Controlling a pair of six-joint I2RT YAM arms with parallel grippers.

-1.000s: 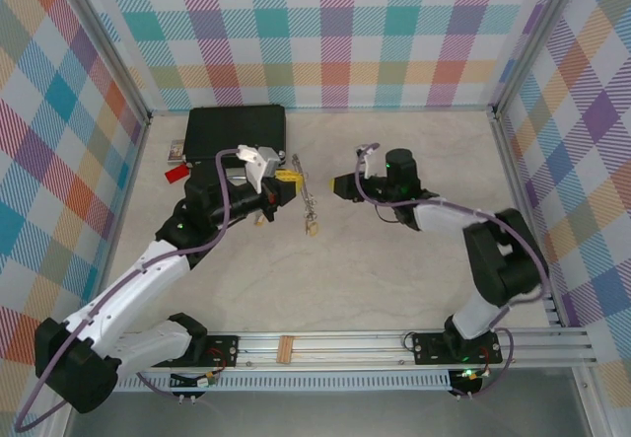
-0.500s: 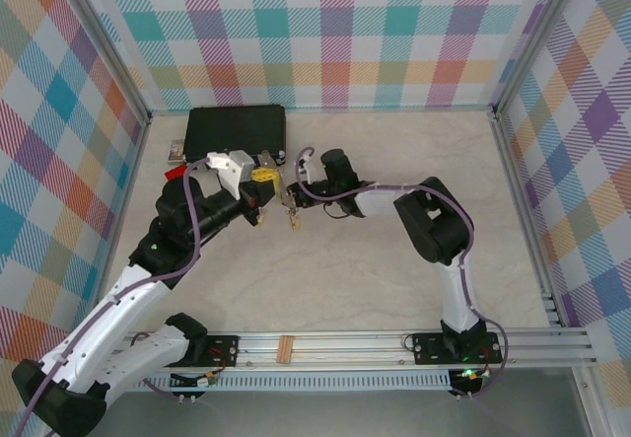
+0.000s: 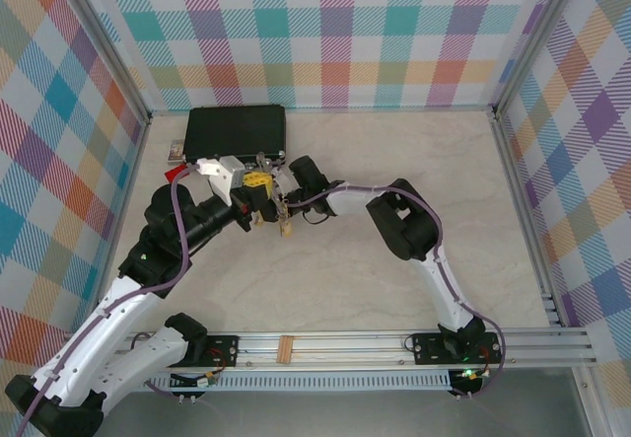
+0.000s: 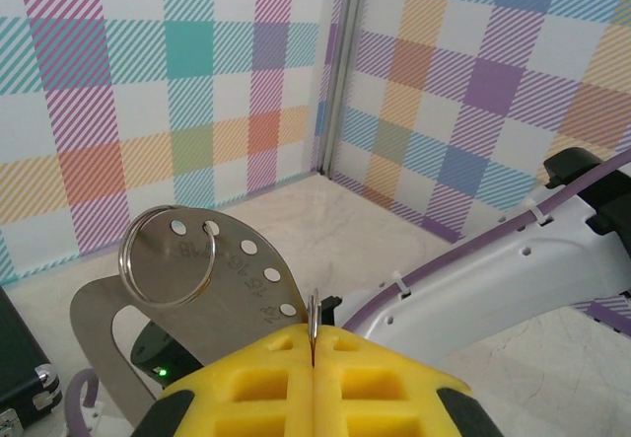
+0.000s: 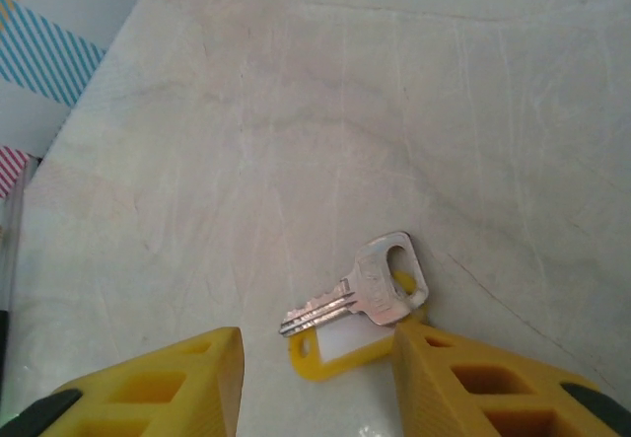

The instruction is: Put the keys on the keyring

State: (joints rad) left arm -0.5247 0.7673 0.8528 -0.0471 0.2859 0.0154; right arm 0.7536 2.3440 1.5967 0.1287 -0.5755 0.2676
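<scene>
My gripper (image 4: 313,343) sits at bottom centre, its yellow pads (image 4: 246,388) pressed together on a thin metal strip (image 4: 313,317) that stands up from the seam. Just left of it, a flat grey metal plate (image 4: 232,284) with a row of holes rises toward centre left — the keyring (image 4: 123,255) is looped at its upper end. A white arm (image 4: 493,274) with a purple cable (image 4: 463,252) crosses the right side — a black case (image 4: 15,353) corner shows at lower left.
</scene>
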